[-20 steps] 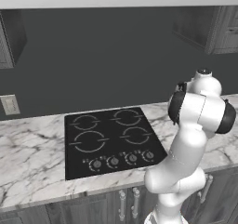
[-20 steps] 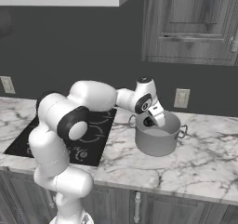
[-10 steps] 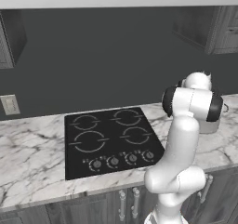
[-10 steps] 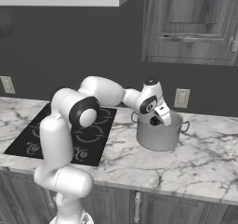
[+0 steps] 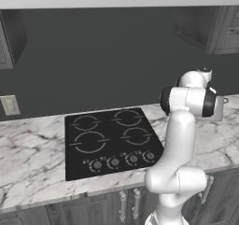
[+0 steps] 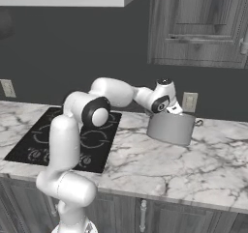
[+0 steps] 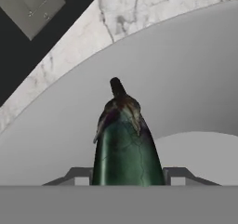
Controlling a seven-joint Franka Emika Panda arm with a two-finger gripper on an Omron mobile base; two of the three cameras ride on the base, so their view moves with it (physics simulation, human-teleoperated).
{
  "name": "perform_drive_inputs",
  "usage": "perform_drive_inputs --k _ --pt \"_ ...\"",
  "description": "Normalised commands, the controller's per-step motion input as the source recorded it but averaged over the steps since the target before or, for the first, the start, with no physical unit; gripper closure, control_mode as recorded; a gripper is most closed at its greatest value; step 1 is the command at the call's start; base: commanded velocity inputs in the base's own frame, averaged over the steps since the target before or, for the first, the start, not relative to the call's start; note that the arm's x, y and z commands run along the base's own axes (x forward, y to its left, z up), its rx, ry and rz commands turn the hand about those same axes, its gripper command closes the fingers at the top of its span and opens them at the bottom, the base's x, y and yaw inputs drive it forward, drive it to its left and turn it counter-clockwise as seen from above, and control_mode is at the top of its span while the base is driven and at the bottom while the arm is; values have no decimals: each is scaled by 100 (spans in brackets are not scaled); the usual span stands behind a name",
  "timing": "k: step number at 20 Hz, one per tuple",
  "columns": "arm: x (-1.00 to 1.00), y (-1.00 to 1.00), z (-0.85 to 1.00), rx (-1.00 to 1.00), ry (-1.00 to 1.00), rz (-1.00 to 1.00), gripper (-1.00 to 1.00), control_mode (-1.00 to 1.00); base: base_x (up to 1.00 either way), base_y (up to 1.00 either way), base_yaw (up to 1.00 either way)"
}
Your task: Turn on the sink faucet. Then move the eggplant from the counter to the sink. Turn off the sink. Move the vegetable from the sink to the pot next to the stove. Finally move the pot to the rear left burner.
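The claw [image 7: 126,179] grips the eggplant [image 7: 124,139] stem-down inside the pot [image 6: 170,127] on the worktop [image 6: 160,167] right of the stove [image 5: 112,140]; letting go at this tilt could knock it against the wall and tip the pot.

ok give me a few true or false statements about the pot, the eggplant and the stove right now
1. The dark green eggplant sits between the claw fingers, over the grey metal pot. True.
2. The pot stands on the rear left burner. False: it is on the white marble counter, to the right of the black cooktop.
3. The eggplant's stem end points away from the claw, toward the pot's inner wall. True.
4. A pan sits on the cooktop. False: all four burners are bare.
5. The claw is shut with nothing in it. False: the eggplant is between its fingers.
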Motion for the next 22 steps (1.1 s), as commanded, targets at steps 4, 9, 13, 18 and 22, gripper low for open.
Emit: perform_drive_inputs --k 4,9,13,18,22 --pt "-45 -6 -10 0 -10 0 100 -100 0 0 0" --pt "-52 -3 -15 0 -12 0 100 -100 0 0 0" --pt "-33 0 -19 0 -9 0 100 -100 0 0 0" --pt "-19 0 -17 0 -7 0 100 -100 0 0 0" --pt "-8 0 -12 0 -4 -1 100 -100 0 0 0"
